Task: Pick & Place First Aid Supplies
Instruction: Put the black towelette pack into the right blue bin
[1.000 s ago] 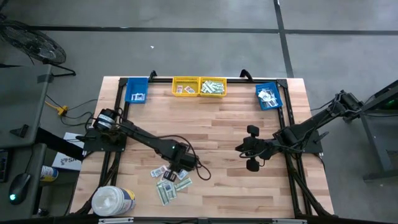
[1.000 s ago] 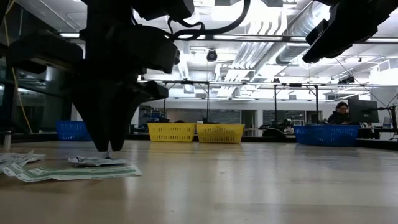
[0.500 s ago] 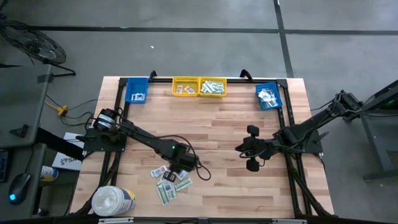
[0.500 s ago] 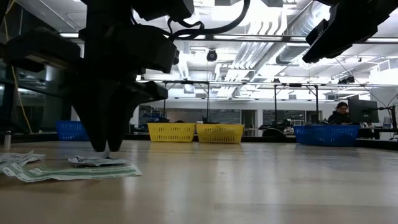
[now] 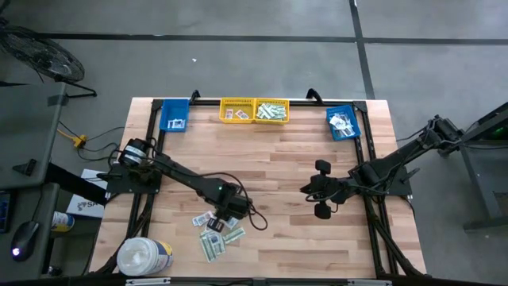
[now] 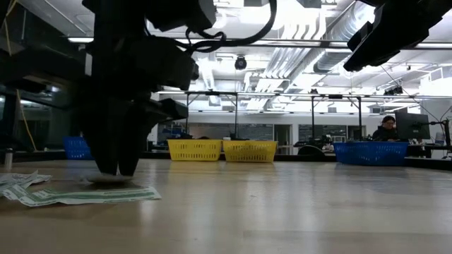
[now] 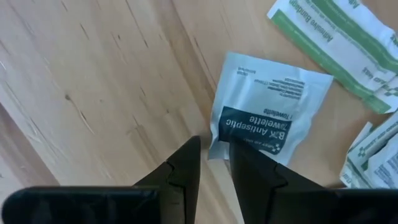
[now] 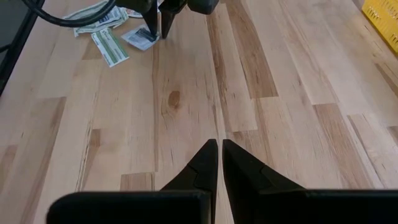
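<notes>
Left wrist view: the left gripper [image 7: 214, 149] is down at the table [image 7: 93, 74], its two dark fingers [image 7: 180, 171] slightly parted, with the corner of a squarish white wipe packet [image 7: 267, 112] lying in the gap between the tips. The packet carries a dark blue band and lies flat on the wood. Whether the tips press it cannot be told. Pale green-white strip packets [image 7: 336, 37] lie just beside it, apart from the fingers.

High view: this gripper [image 5: 218, 223] stands at the pile of packets [image 5: 216, 236] near the front edge, toward the left front corner. A big white tub [image 5: 144, 256] sits at that corner. Two yellow bins [image 5: 254, 110] and two blue bins [image 5: 175, 114] line the back edge. The right gripper [image 8: 217, 152] hangs above bare wood toward the right edge, fingers pressed together and holding nothing.
</notes>
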